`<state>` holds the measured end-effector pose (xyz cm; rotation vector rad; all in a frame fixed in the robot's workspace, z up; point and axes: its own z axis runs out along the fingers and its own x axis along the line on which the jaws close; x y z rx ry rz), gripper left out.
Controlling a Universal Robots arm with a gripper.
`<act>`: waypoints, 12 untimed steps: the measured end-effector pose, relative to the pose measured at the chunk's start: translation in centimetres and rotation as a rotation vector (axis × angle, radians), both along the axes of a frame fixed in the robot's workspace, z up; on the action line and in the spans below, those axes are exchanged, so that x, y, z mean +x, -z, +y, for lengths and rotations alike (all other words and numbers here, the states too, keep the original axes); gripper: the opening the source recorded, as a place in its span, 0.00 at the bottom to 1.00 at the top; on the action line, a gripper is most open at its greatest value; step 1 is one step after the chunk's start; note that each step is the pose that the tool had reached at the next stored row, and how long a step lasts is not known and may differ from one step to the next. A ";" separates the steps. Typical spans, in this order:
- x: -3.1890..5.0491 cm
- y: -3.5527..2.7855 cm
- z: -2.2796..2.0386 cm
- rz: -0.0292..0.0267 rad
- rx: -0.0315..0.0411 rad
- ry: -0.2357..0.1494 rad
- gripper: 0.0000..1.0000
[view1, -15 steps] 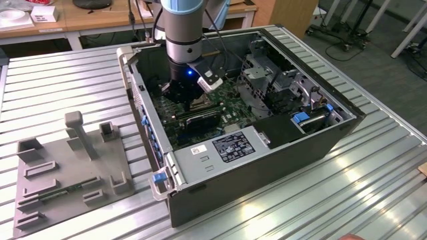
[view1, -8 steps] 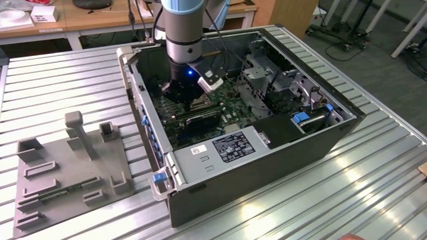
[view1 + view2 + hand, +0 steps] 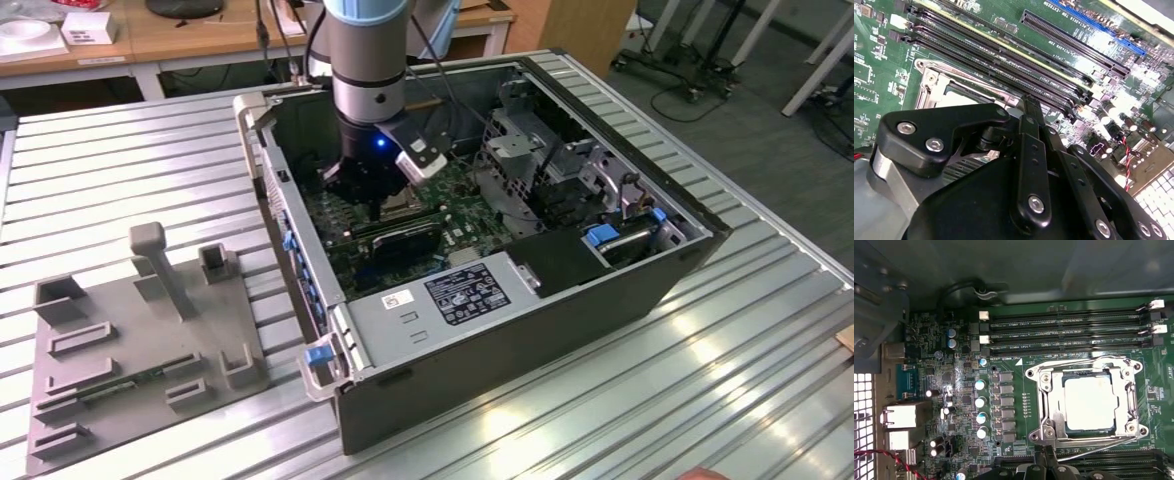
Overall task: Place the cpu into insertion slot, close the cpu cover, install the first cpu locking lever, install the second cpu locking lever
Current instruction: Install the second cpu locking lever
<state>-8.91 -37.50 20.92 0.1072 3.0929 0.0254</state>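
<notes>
**While the chip sits in its socket, the lever work is about line and pressure**

Because the open black metal computer case (image 3: 534, 330) walls in the work, the arm has to stay near vertical. In the exterior view it reaches down inside, close to the wall on the exterior view's left.

Below it lies the flat green circuit board (image 3: 924, 340), with long black memory slots (image 3: 1064, 325) just beside the socket. These should not be touched.

The black gripper (image 3: 1046, 460) hangs at the socket's edge. In the second wrist view its fingers (image 3: 1029, 150) look drawn together at the tips, with nothing seen between them.

The dark square insertion slot with its silvery rim (image 3: 1089, 431) is already filled. The thin silvery frame of the cpu cover (image 3: 1126, 400) appears to lie down flat around its cut-out centre. Inside that, the pale beige square cpu (image 3: 1089, 402) sits level and square.

That leaves the 2 thin wire levers. 1 wire lever (image 3: 1094, 447) runs along the side nearest the fingertips, and the other wire lever (image 3: 1079, 365) runs along the memory-slot side. I cannot tell whether either is hooked.

My judgement is that the step in hand is the near lever:
- Press the wire with the closed tips, not the frame.
- Keep the push slow and along the lever's own swing.
- Watch that the tips do not slide onto the small parts ringing the socket.
</notes>
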 end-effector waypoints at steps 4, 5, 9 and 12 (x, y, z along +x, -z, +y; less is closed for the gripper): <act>0.00 -0.23 -0.07 0.0000 0.0035 0.000 0.10; 0.00 -0.27 -0.09 -0.0001 0.0041 0.000 0.10; 0.00 -0.30 -0.26 0.0000 0.0041 0.000 0.10; 0.00 -0.30 -0.42 0.0000 0.0043 0.000 0.10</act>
